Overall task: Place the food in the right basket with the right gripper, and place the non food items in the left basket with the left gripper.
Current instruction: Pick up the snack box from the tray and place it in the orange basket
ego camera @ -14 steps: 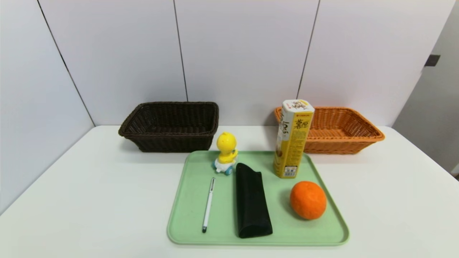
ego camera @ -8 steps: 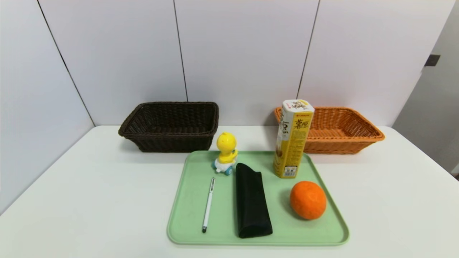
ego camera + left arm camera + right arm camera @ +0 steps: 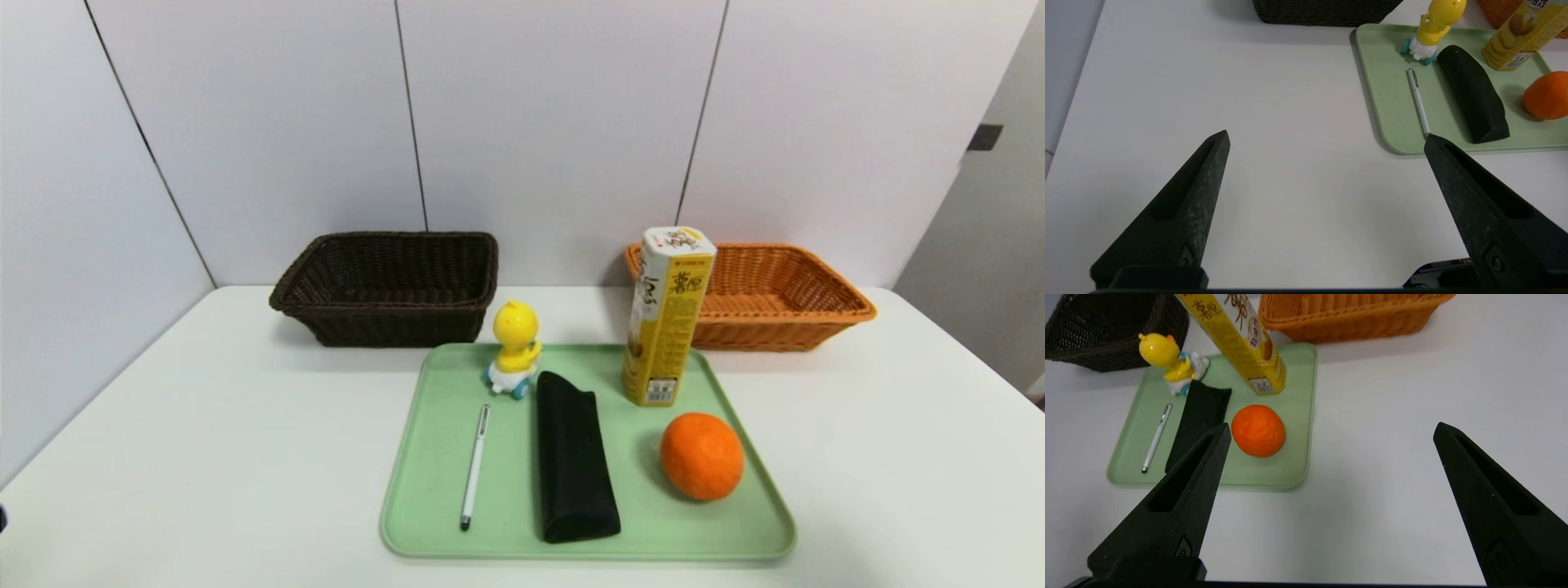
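A green tray [image 3: 433, 506] holds a white pen [image 3: 473, 467], a black pouch [image 3: 571, 457], a yellow duck toy [image 3: 514, 347], an upright yellow snack carton [image 3: 665, 318] and an orange [image 3: 702, 456]. The dark brown left basket [image 3: 392, 322] and the orange right basket [image 3: 767, 333] stand behind the tray. My left gripper [image 3: 1327, 134] hovers open over bare table, to the left of the tray and nearer me. Open too, my right gripper [image 3: 1332, 425] hangs over the table on the tray's near right side. Neither holds anything.
The white table [image 3: 204, 425] ends at white wall panels [image 3: 555, 122] right behind the baskets. A wall also runs along the table's left side. Both baskets look empty.
A small dark sliver has appeared at the left edge of the head view. The things on the tray have not moved.
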Robot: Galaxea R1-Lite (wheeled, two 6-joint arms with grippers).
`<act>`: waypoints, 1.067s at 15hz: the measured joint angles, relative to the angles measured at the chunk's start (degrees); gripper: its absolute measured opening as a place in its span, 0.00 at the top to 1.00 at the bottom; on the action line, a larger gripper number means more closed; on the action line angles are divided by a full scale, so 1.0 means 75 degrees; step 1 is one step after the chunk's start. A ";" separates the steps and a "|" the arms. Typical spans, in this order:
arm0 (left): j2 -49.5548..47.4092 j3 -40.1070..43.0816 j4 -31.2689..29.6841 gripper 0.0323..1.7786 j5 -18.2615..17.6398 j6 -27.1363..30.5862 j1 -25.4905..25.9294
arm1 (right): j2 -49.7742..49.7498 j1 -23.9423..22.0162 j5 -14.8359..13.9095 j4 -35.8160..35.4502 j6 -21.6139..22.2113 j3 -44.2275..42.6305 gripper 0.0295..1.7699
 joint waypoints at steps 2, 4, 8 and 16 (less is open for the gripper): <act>0.1018 -0.0585 -0.0031 0.05 -0.0239 -0.0096 -0.0169 | 0.1055 0.0848 0.0033 0.0710 0.0783 -0.0793 0.03; 0.1687 -0.0754 -0.0527 0.05 -0.0349 -0.0124 -0.0652 | 0.1859 0.2029 -0.0122 0.0915 0.1772 -0.1326 0.03; 0.2373 -0.0527 -0.1148 0.05 -0.0341 -0.0323 -0.1510 | 0.3043 0.4101 -0.1185 0.0993 0.3278 -0.1853 0.03; 0.2940 -0.0390 -0.1156 0.05 -0.0276 -0.0770 -0.1778 | 0.3539 0.5123 -0.2636 -0.0717 0.1757 -0.0731 0.03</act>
